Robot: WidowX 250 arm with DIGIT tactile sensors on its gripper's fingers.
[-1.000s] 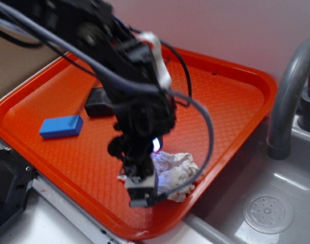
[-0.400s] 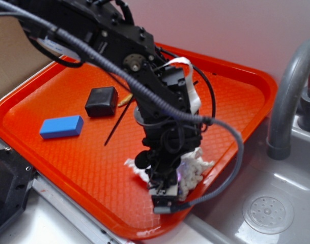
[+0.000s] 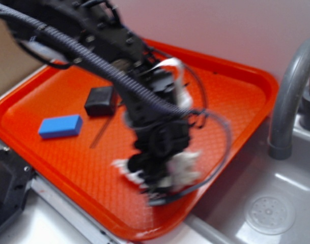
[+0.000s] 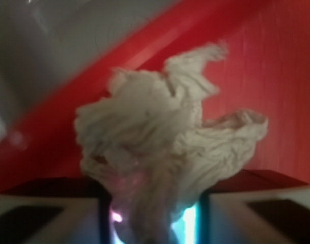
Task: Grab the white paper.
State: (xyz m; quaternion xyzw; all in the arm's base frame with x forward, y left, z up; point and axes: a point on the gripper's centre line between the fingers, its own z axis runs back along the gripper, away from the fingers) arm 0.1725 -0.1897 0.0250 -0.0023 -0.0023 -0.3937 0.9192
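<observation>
The white paper (image 4: 165,132) is a wrinkled wad bunched between the two jaws in the wrist view, its points sticking out over the orange tray (image 4: 282,66). My gripper (image 4: 152,218) is shut on it. From outside, the blurred black gripper (image 3: 160,185) hangs over the tray's near right corner, and bits of the white paper (image 3: 188,165) show on both sides of it. The paper's underside is hidden, so I cannot tell whether it still touches the tray (image 3: 236,101).
A black block (image 3: 100,100) and a blue block (image 3: 59,126) lie on the tray's left half. A grey faucet (image 3: 289,101) and the sink basin (image 3: 269,211) are to the right. The tray's raised rim runs close by the gripper.
The gripper closed round the paper, which bunched up from a flat wad into a pinched clump. The arm is now in motion and blurred, shifted slightly left.
</observation>
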